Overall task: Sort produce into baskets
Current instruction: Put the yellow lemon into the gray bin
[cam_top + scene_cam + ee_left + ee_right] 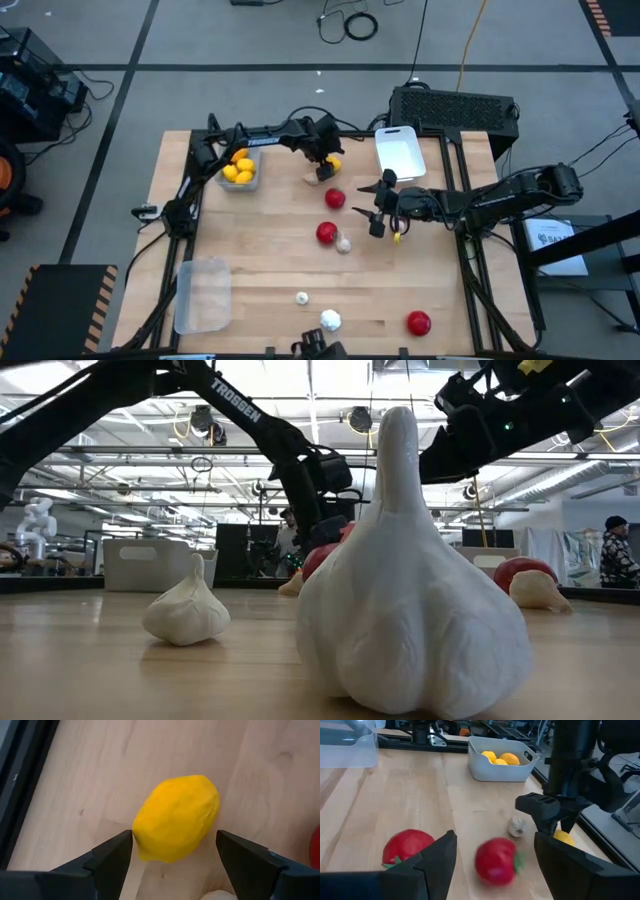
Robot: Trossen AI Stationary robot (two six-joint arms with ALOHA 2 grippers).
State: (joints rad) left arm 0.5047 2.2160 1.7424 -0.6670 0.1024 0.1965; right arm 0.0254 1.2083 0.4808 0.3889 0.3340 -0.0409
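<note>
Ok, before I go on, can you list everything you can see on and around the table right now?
Grey basket: one, far left of the table.
White basket: one, far edge, right of centre.
Clear basket: one, near left corner.
Lemons in the grey basket: about four, yellow.
Loose lemon: one, yellow, on the wood beneath the left gripper.
Tomatoes: four, red; two mid-table, one under the right arm, one near the front right.
Garlic bulbs: five, whitish; one by the loose lemon, one by a middle tomato, one by the tomato under the right arm, two at the front edge.
People: two, in the room behind.
Left gripper: open, straddling the loose lemon.
Right gripper: open, mid-table, facing the tomatoes.
</note>
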